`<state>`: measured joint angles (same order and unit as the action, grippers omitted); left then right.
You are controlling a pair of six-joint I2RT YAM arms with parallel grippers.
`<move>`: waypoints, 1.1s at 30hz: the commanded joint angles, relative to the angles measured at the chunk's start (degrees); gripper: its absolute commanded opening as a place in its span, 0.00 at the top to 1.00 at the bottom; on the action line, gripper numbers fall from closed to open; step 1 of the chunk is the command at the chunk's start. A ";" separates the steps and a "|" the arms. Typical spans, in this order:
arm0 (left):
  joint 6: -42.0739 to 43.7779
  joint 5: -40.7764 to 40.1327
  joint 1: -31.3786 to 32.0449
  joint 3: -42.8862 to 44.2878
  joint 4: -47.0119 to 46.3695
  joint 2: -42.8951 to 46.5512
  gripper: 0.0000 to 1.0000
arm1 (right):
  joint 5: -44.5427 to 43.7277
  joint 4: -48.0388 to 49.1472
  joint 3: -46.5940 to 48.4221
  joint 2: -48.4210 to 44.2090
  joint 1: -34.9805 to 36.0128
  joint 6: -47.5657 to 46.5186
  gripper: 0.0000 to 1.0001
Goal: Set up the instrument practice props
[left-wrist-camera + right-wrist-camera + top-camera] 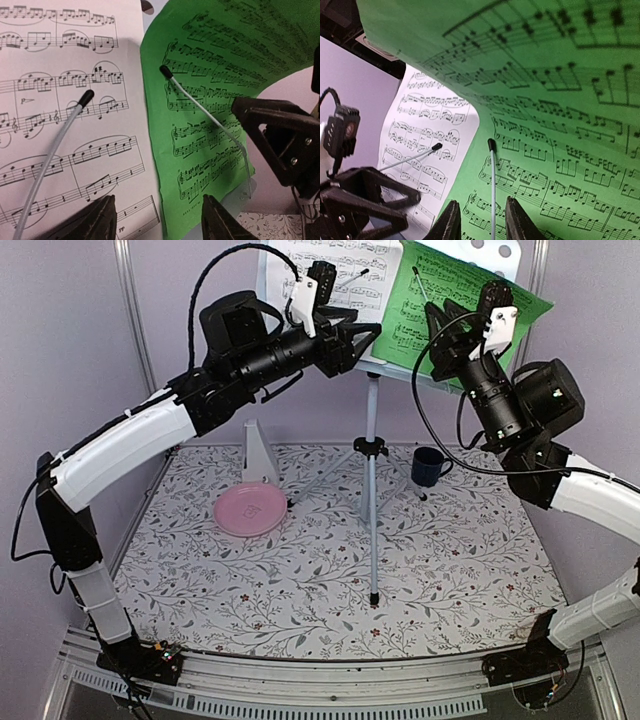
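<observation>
At the far edge of the table, raised to sheet height:

- Left arm: reaches up and across from the left base, forearm nearly level. The left gripper [157, 210] faces the lower edge where the two sheets meet, its fingers spread wide and holding nothing.
- Right arm: elbow bent high, wrist pointing at the stand from the right. The right gripper [482, 202] has its fingers apart on either side of a wire retainer [492, 185] without touching it.
- Music stand [500, 252]: pale perforated desk on a silver tripod [370, 500], standing upright on the floral cloth [450, 570].
- Held on the desk: white music sheet [60, 100] on the left, lying flat under a second wire retainer [55, 145]. Green music sheet [215, 90] on the right, its upper part curling forward, its left edge beside the white one.
- Metronome [258, 452]: white pyramid, upright, behind the plate.
- Pink plate [250, 510]: flat on the cloth, left of the tripod, nothing on it.
- Dark blue mug [430, 465]: upright, right of the tripod; its inside cannot be seen.
</observation>
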<state>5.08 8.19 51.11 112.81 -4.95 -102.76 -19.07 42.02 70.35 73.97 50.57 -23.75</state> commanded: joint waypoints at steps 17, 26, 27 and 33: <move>-4.95 -0.39 0.31 3.18 1.62 -3.32 0.46 | -1.68 -0.89 6.03 -4.10 -0.71 -2.88 0.58; -5.43 0.42 0.35 4.61 2.01 -4.75 0.48 | -3.05 -0.62 7.26 -3.98 -3.53 -1.83 0.52; -5.48 0.55 0.39 4.54 2.09 -4.67 0.49 | -3.07 -0.55 7.51 -3.79 -3.69 -2.07 0.52; -5.78 1.95 0.53 0.77 0.23 -2.41 0.51 | -2.88 -0.15 8.34 -3.22 -5.56 -1.60 0.51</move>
<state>-0.12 9.43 51.16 115.87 -3.99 -106.02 -21.10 40.95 76.73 70.78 46.30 -26.15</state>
